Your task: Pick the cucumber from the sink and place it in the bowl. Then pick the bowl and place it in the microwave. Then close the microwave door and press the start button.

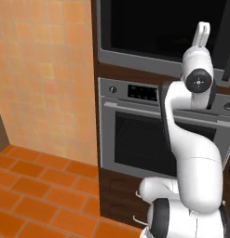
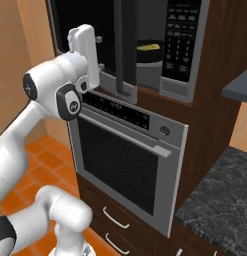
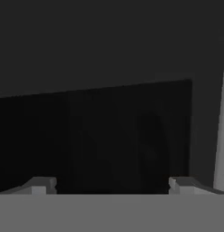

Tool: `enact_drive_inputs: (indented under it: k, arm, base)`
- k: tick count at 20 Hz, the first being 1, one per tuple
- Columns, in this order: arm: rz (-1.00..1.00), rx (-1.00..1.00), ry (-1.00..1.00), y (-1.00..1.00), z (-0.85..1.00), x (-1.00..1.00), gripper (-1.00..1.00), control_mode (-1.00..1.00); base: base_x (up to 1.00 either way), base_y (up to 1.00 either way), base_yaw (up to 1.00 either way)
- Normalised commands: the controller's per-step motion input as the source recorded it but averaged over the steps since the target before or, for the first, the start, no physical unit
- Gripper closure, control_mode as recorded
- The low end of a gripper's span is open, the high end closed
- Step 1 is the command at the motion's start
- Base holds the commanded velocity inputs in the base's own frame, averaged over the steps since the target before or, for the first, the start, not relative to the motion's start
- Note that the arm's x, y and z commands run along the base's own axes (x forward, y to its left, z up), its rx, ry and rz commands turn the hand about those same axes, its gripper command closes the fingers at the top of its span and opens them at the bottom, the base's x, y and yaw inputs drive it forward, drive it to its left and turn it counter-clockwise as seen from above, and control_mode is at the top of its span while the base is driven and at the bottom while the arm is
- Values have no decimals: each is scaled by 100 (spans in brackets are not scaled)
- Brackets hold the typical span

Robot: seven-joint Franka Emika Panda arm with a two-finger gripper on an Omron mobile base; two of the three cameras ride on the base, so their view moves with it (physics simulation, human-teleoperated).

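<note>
Left base view: the arm rises in front of the steel oven (image 1: 158, 135), its hand reaching up to the dark glass of the microwave door (image 1: 153, 28) above. The pincer itself is visible above the wrist here.

Right base view: the microwave (image 2: 185, 50) stands part open, the door (image 2: 124, 47) swung out partway, its outer face in view of the camera. Inside sits the bowl (image 2: 149, 54) with the cucumber (image 2: 149, 47) lying in it, long axis roughly across the cavity. The hand is on the door's outer face, left of the cavity, so a push toward the cavity would likely swing the door shut.

Hand view: the pincer (image 3: 112, 185) is spread wide and empty, its 2 tips facing the dark door panel (image 3: 109, 131) close ahead.
</note>
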Motion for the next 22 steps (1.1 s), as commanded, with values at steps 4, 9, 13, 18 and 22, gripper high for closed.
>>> enact_drive_inputs:
  k: [4, 9, 13, 18, 22]
  arm:
    - [-1, -32, 9, -31, 0, 44, -100, -100]
    - [-2, -26, 13, -35, 0, 46, -100, -100]
    - [-4, -7, 4, -40, 0, 62, -100, -100]
    - [-3, 0, 0, -47, 0, 70, -100, -100]
    - [-1, -1, 0, -31, -16, 68, -100, -100]
  base:
    - [0, 0, 0]
    - [0, 0, 0]
    - [0, 0, 0]
    - [0, 0, 0]
    - [0, 0, 0]
